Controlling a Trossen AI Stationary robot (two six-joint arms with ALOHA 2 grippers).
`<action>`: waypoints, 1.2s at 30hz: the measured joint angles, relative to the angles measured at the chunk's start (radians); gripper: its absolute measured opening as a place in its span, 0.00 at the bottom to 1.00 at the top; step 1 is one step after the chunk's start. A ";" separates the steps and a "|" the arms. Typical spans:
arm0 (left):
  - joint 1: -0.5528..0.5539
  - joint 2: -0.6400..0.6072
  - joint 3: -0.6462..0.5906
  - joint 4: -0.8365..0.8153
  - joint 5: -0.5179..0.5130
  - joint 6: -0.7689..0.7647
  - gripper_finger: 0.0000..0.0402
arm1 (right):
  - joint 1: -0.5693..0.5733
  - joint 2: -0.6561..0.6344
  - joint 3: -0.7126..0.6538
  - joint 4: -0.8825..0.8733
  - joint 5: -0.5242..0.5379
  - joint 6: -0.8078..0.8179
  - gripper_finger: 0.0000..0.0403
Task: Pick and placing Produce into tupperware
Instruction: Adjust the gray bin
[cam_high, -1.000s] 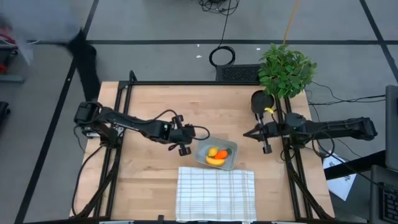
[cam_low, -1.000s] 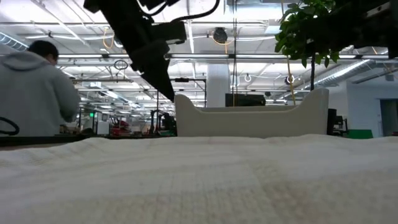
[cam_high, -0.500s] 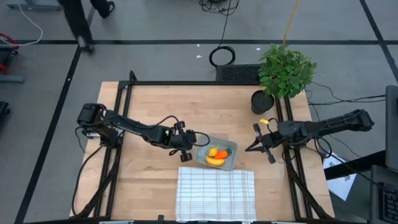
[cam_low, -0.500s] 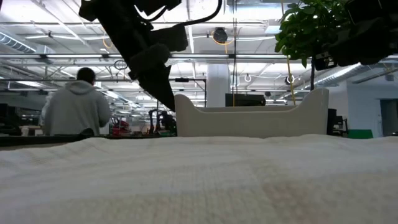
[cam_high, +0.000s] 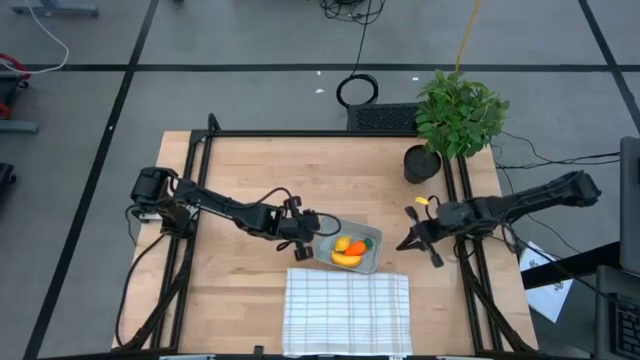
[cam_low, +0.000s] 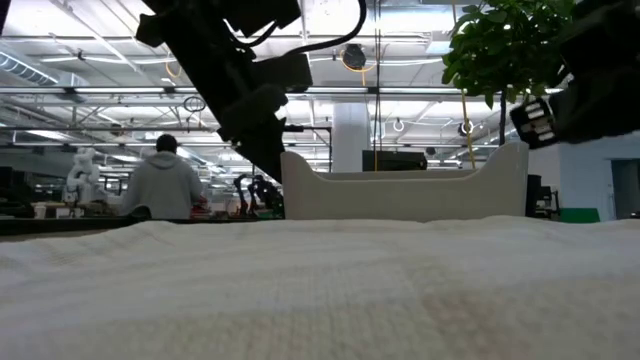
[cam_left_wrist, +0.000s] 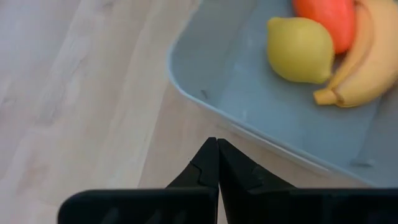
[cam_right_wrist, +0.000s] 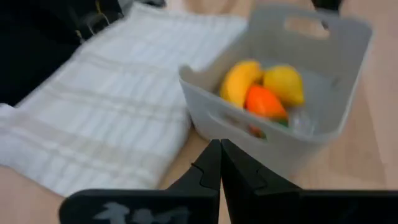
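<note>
Clenched tight with nothing between its fingers, the left gripper (cam_high: 312, 236) sits just beside the left rim of the tupperware (cam_high: 328, 253), its tips pointing at the tub's grey wall (cam_left_wrist: 249, 124). Across the table (cam_high: 250, 170), the right gripper (cam_high: 403, 243) is likewise pressed closed and empty, hanging well in from the table's right edge, apart from the tub and aimed toward it. All 3 produce pieces lie inside the tupperware: the banana (cam_high: 346, 259), the carrot (cam_high: 357, 247) and the lemon (cam_high: 342, 243), bunched together. The tub stands against the far edge of the white checked cloth (cam_high: 347, 312), which reaches the table's near edge. A potted plant (cam_high: 458, 112) occupies the far right corner.
</note>
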 joint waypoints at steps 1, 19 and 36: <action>0.000 0.000 0.000 0.000 0.014 0.000 0.00 | 0.000 0.013 -0.008 0.008 0.008 0.007 0.00; -0.027 0.000 0.000 0.048 0.049 -0.018 0.00 | -0.038 0.302 -0.024 0.234 0.091 -0.004 0.00; -0.070 0.000 0.000 0.054 0.052 -0.028 0.00 | -0.160 0.474 -0.025 0.441 0.088 -0.029 0.00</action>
